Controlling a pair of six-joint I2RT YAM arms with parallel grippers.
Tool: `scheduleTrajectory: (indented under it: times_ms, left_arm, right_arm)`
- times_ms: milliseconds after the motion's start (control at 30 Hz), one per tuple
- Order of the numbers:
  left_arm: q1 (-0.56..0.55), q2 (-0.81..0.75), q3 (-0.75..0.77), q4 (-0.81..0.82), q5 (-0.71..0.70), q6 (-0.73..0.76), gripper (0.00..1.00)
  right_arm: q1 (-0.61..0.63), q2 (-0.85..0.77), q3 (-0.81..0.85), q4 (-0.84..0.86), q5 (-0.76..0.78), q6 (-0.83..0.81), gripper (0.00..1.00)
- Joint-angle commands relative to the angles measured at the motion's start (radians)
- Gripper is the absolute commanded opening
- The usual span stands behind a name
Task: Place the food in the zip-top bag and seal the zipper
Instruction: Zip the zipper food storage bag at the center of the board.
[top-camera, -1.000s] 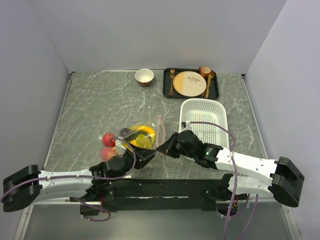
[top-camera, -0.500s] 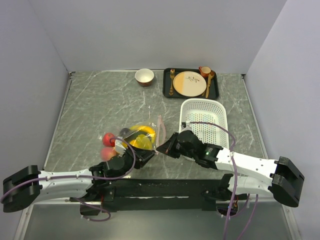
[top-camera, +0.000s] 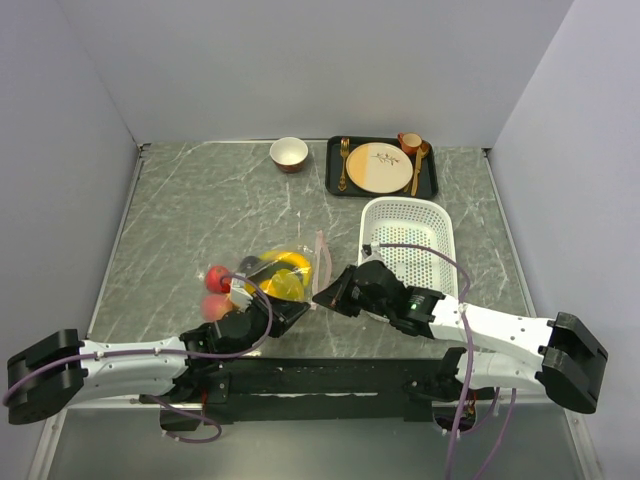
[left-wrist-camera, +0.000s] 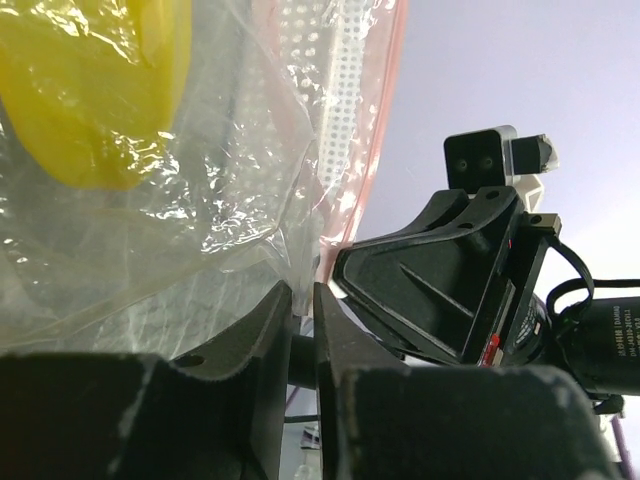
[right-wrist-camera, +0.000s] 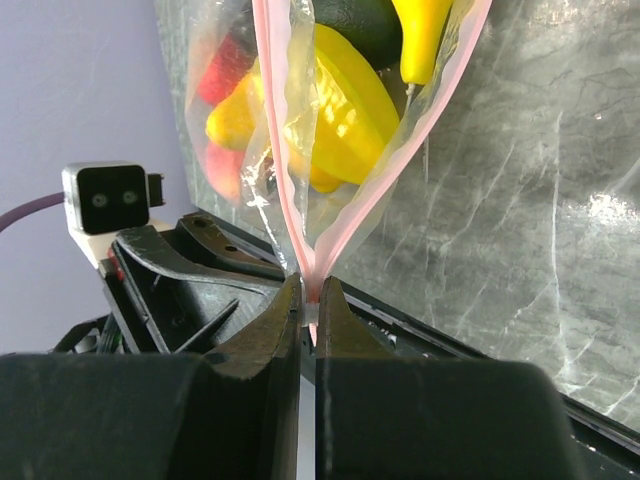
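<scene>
Clock bearings are read on the overhead view, twelve at the far wall.

1. Bag: lies on the table at about seven o'clock from its middle, near the front edge. The fruit is inside it. Yellow pieces sit toward the mouth, a red apple and a pink peach at the bag's nine o'clock end, and a dark ball at its eleven.

2. Zipper: a pale pink strip on the bag's three o'clock side, running twelve to six. In the right wrist view its two lips meet at the near end and spread apart farther up (the mouth is parted there).

3. Right gripper: jaws closed tight on the near end of the zipper, both lips pinched together.

4. Left gripper: jaws narrow, with a slim gap left. Crinkled bag film runs down into that gap, just beside the pink strip. Whether the film is clamped cannot be told.

5. The two grippers sit tip to tip at the bag's five o'clock corner.

6. Other items: white basket at three o'clock, tray with plate at one, bowl at twelve.
</scene>
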Motion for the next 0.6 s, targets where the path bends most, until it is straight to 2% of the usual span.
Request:
scheduleTrajectory:
  times_ms: [0, 100, 300, 500, 567]
  left_arm:
    - [0.015, 0.013, 0.037, 0.036, -0.008, 0.028, 0.22]
    - [0.019, 0.023, 0.040, 0.045, -0.003, 0.031, 0.26]
    - [0.029, 0.045, 0.042, 0.067, 0.009, 0.030, 0.23]
    - [0.035, 0.057, 0.040, 0.082, 0.017, 0.033, 0.15]
    - [0.036, 0.059, 0.040, 0.087, 0.020, 0.033, 0.04]
  right_arm:
    - [-0.002, 0.017, 0.022, 0.027, -0.011, -0.016, 0.02]
    - [-0.002, 0.017, 0.021, 0.027, -0.014, -0.016, 0.02]
    - [-0.002, 0.014, 0.022, 0.026, -0.016, -0.018, 0.02]
    - [-0.002, 0.015, 0.022, 0.020, -0.017, -0.018, 0.02]
    - [-0.002, 0.018, 0.026, 0.016, -0.020, -0.024, 0.02]
